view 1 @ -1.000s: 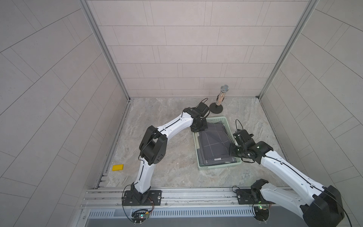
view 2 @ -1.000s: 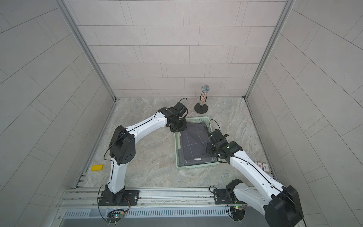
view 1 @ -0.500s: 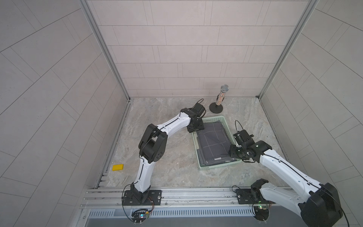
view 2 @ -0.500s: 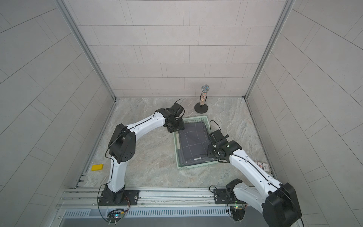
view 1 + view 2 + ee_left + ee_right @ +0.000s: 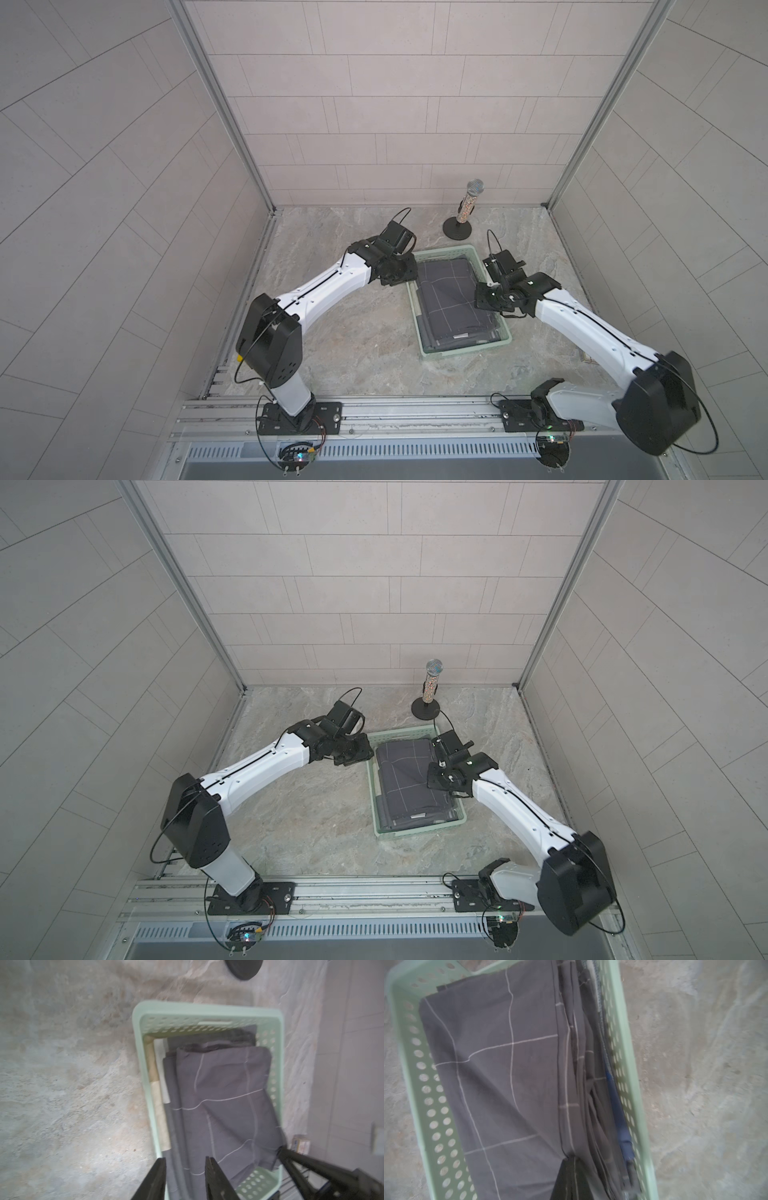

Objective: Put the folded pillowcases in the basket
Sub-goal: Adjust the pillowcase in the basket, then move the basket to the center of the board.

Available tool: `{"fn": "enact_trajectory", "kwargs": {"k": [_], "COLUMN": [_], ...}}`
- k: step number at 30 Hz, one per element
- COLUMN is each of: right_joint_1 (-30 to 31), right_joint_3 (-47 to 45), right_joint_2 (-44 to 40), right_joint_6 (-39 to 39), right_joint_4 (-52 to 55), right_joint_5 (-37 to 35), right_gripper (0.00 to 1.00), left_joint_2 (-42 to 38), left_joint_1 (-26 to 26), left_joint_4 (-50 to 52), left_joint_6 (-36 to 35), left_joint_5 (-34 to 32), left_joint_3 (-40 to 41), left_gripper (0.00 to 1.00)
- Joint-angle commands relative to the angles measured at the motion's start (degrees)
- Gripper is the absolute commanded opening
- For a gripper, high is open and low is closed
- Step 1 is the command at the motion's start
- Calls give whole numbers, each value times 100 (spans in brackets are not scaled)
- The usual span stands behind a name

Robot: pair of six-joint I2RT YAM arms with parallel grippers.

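Dark grey fabric with thin white grid lines, the folded pillowcase point(image 5: 451, 299), is lying flat inside the shallow mint-green perforated plastic basket point(image 5: 465, 348) on the marbled surface point(image 5: 353, 332), so placement looks essentially done. The left hand point(image 5: 185, 1160) is hovering spread above the basket's rim, gripping nothing. The right hand point(image 5: 570, 1161) is resting pressed together at the pillowcase's edge, probably to settle it; whether cloth is caught between its tips cannot be told.

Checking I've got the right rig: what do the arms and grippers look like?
The left arm and right arm have white link shells, black joint housings and thin black cables looping off them. The left gripper and right gripper have slim, tapered black fingers.
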State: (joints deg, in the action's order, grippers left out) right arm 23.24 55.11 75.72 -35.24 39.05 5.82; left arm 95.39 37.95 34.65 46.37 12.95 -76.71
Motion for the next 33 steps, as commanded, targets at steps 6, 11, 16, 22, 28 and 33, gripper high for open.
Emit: {"fn": "enact_trajectory", "kwargs": {"k": [6, 11, 16, 22, 28, 33], "right_joint_1": [-48, -49, -57, -57, -177, -307], "right_joint_3": [44, -229, -305, 34, 209, -58], "right_joint_2": [1163, 1109, 894, -800, -1978, -2371], "right_joint_6": [85, 7, 22, -136, -32, -13], "right_joint_4": [-756, -744, -779, -120, 663, 825], "right_joint_5": [-390, -822, -290, -244, -767, -691], "right_gripper": [0, 0, 0, 41, 52, 53], "left_joint_2": [-17, 50, 90, 248, 281, 312], "left_joint_1": [243, 327, 405, 571, 557, 400], "left_joint_4": [-1146, -1451, -1654, -1474, -1012, -556], "left_joint_6": [578, 710, 800, 628, 326, -55], "left_joint_5": [159, 182, 205, 161, -47, -133], "left_joint_3": [953, 1192, 1404, 1426, 1331, 1142], "left_gripper": [50, 50, 45, 27, 0, 0]}}
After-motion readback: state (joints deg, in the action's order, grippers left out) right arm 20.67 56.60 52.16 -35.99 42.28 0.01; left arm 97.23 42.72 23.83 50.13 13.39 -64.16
